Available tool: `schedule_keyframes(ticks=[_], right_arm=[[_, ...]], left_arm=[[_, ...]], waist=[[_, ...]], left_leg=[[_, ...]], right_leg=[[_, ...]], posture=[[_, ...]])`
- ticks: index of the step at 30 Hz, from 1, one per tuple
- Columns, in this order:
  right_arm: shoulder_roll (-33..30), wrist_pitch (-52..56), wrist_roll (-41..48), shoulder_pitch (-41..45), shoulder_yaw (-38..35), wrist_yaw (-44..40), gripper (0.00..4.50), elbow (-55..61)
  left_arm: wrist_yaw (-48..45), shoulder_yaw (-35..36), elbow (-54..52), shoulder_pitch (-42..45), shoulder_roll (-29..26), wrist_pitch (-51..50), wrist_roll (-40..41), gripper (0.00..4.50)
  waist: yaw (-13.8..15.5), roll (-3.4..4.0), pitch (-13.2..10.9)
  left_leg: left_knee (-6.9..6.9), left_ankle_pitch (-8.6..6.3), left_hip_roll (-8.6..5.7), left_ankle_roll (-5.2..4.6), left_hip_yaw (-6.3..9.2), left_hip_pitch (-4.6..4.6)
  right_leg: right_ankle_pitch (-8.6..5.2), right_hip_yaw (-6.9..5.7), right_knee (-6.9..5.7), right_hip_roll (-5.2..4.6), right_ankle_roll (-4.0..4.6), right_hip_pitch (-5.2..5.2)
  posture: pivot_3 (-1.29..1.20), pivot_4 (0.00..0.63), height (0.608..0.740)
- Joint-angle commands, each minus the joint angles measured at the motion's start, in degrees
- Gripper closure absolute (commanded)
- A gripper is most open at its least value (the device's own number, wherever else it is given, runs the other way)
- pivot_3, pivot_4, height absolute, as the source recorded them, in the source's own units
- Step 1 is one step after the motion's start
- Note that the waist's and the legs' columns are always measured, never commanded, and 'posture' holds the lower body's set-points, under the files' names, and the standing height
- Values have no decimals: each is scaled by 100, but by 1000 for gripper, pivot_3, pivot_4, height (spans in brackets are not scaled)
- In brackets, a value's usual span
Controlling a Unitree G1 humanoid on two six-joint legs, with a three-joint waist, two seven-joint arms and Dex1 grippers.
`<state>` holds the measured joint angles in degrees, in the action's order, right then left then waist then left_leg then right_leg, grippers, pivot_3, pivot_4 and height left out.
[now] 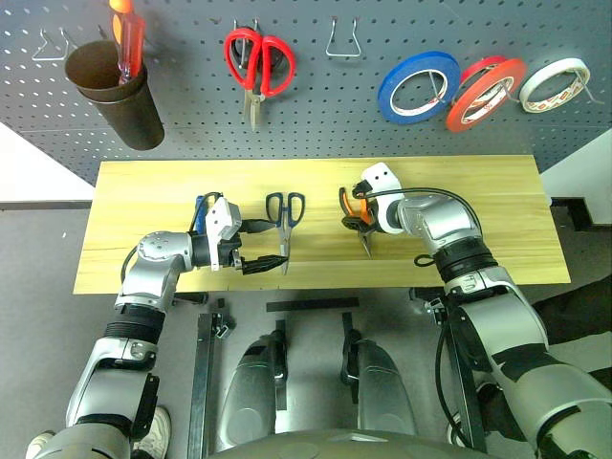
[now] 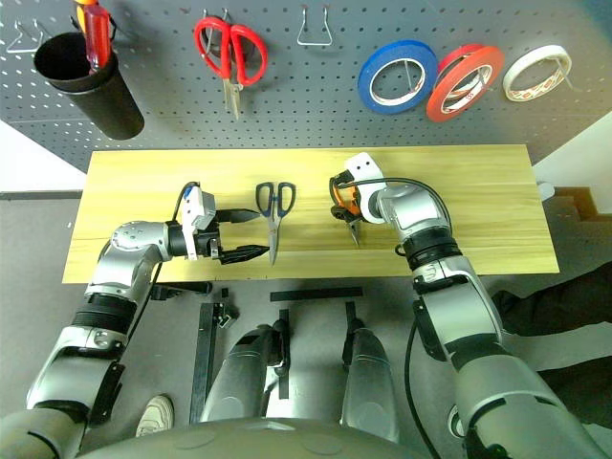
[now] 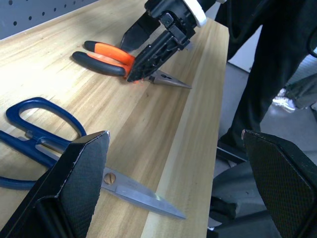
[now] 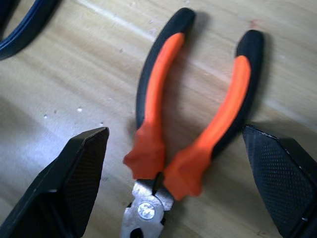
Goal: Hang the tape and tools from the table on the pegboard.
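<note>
Pliers (image 4: 193, 124) lie flat, handles toward the pegboard (image 1: 335, 105).

silver-grey metallic arm shells, black joint bands, black cables looped at the wrists, white housings behind each pincer, black textured wedge-shaped fingers (image 3: 74, 183)

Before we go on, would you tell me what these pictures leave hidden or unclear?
- Small blue-handled screwdriver: mostly hidden behind the left gripper in the eye views.
- Pliers: tips cut off by the right wrist view's edge; in the eye views the right gripper covers the pliers' middle.
- Scissors: handles partly behind a finger in the left wrist view.
</note>
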<state>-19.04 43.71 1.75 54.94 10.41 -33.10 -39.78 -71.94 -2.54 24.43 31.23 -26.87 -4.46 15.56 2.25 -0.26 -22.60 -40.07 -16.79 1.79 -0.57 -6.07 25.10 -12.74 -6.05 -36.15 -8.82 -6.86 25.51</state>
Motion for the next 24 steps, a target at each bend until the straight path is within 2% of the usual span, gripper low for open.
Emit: schedule_keyframes(ticks=[1, 6, 11, 19, 24], right_arm=[[105, 301, -135, -105, 103, 42, 885, -148], [129, 647, -110, -46, 12, 22, 2450, -24], [7, 973, -71, -104, -99, 16, 2452, 446], [-549, 2256, 853, -971, -648, -433, 2452, 3970], [-683, 3263, 1680, -1442, -1418, -467, 2453, 6088]], left_arm=[[21, 32, -146, -60, -6, 52, 68, 0], [54, 40, -52, -15, 57, 100, 77, 0], [-33, 39, 49, 94, 138, 203, 113, 0], [-357, 356, 5, 385, 462, 224, 731, 0], [-548, 553, -321, 460, 442, -52, 1209, 0]], waist=[[0, 0, 0], [0, 0, 0], [7, 0, 2], [17, -8, 37], [14, -26, 147]], left_leg=[[0, 0, 0, 0, -1, 0], [1, 1, 1, 1, -1, 0], [3, 2, 1, 3, -3, 1], [-1, 5, -4, 8, 5, 67], [3, 8, -1, 13, 8, 95]], right_leg=[[0, 0, 0, 0, 0, 0], [0, -1, 1, 0, 0, 0], [0, -3, 2, 0, 0, 0], [1, -25, 8, -7, -2, 46], [1, -36, 8, -3, -1, 73]], posture=[[200, 439, 711], [189, 420, 711], [165, 379, 711], [129, 272, 711], [104, 213, 711]])
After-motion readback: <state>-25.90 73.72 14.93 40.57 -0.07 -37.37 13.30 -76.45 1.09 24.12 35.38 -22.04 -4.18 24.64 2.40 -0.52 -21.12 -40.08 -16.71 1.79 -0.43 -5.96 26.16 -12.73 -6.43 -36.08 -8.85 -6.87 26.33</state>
